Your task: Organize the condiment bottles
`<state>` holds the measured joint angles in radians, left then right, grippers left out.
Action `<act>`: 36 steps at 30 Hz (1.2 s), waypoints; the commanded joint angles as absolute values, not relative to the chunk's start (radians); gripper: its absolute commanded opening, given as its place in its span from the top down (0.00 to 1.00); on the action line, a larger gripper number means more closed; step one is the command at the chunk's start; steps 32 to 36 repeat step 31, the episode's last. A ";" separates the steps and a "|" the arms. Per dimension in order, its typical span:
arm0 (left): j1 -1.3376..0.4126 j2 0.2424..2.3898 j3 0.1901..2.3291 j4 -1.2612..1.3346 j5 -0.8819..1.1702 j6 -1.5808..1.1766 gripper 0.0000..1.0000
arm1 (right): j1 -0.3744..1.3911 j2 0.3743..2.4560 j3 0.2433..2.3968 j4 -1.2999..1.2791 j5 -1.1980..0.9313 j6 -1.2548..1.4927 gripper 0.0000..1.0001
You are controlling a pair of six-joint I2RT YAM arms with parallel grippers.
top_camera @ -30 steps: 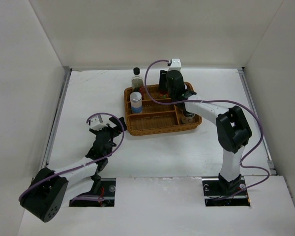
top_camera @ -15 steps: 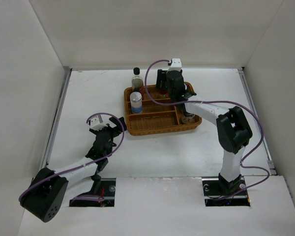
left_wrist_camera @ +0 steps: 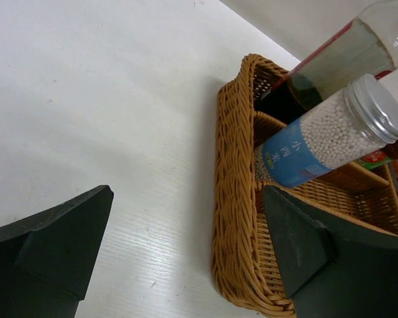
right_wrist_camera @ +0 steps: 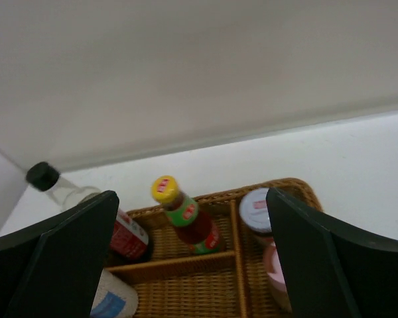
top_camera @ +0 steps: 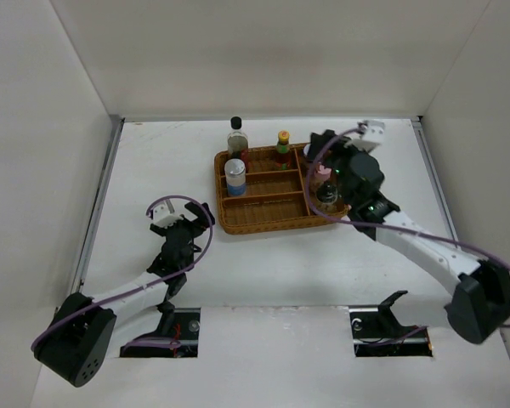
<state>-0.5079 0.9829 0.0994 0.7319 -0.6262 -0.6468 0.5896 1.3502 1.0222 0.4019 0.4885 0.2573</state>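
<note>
The wicker tray (top_camera: 268,223) holds the condiment bottles. At its back left corner is the clear black-capped bottle (top_camera: 236,136), and the blue-white-lidded jar (top_camera: 235,177) stands in front of it. The red sauce bottle (top_camera: 283,150) stands upright and free in the back middle compartment. The right compartment has a pink-capped jar (top_camera: 324,173) and a dark jar (top_camera: 327,198). My right gripper (top_camera: 323,146) hovers open over the tray's back right; its view shows the sauce bottle (right_wrist_camera: 189,222), a lavender-lidded jar (right_wrist_camera: 258,207) and the pink cap (right_wrist_camera: 276,266). My left gripper (top_camera: 191,223) is open beside the tray's left front corner (left_wrist_camera: 232,199).
White walls close in the table on the left, back and right. The right arm reaches in over the table from the right front. The blue-white jar (left_wrist_camera: 318,142) and clear bottle (left_wrist_camera: 345,59) lean across the left wrist view above the rim.
The right gripper opened, let go of the red sauce bottle and drew back to the right; the whole right arm swung right. The left arm barely shifted.
</note>
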 commanded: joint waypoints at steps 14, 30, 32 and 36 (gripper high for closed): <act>-0.499 1.013 0.195 0.680 -0.663 -0.655 0.00 | 0.311 0.786 0.264 0.405 0.805 0.822 0.00; -0.443 0.930 0.304 0.410 -0.667 -0.692 0.00 | 0.301 0.862 0.224 0.451 0.715 0.968 0.00; -0.450 0.931 0.313 0.400 -0.673 -0.690 0.00 | 0.301 0.862 0.224 0.451 0.715 0.968 0.00; -0.450 0.931 0.313 0.400 -0.673 -0.690 0.00 | 0.301 0.862 0.224 0.451 0.715 0.968 0.00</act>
